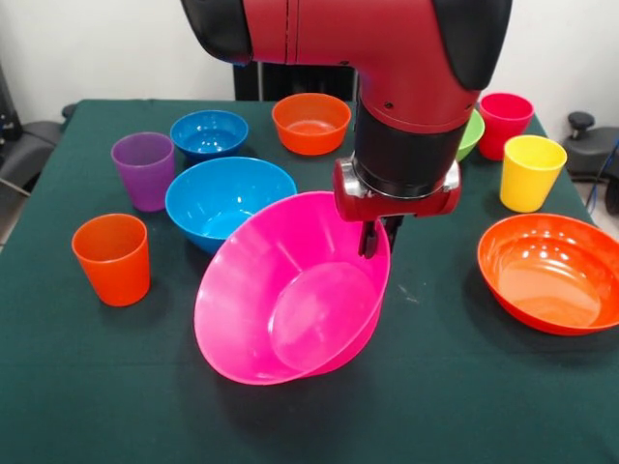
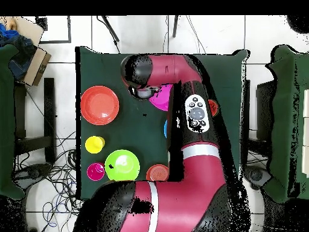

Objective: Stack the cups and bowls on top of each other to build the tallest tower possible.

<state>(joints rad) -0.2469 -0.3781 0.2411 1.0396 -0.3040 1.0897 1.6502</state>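
My gripper (image 1: 372, 242) is shut on the right rim of the large pink bowl (image 1: 290, 290), which hangs tilted with its opening toward the camera, just in front of a blue bowl (image 1: 229, 200). I cannot tell whether its lower side touches the table. In the overhead view only a piece of the pink bowl (image 2: 162, 99) shows beside the arm, and the gripper is hidden. An orange cup (image 1: 114, 258) and a purple cup (image 1: 144, 169) stand left. A red cup (image 1: 505, 124) and a yellow cup (image 1: 530, 171) stand right.
A small blue bowl (image 1: 209, 132) and an orange bowl (image 1: 310, 122) sit at the back. A green bowl (image 1: 471, 133) is half hidden behind the arm. A large orange bowl (image 1: 549, 272) lies at the right on the green table (image 1: 435, 387).
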